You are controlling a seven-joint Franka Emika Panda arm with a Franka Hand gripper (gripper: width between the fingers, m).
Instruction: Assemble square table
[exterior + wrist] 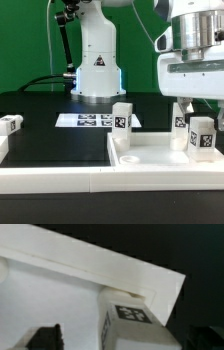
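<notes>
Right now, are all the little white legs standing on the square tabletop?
No, one leg sits far off at the exterior view's left edge, well apart from the tabletop.

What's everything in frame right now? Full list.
tabletop: 1, white, front, toward the exterior view's right
legs: 4, white, tagged; one upright at tabletop's far corner, two upright at its right side, one at the exterior view's left edge
marker board: 1, white, flat before arm base
border wall: 1, white, along front
table: 1, black
arm base: 1, white, back centre
gripper: 1, white, open, over the right legs
</notes>
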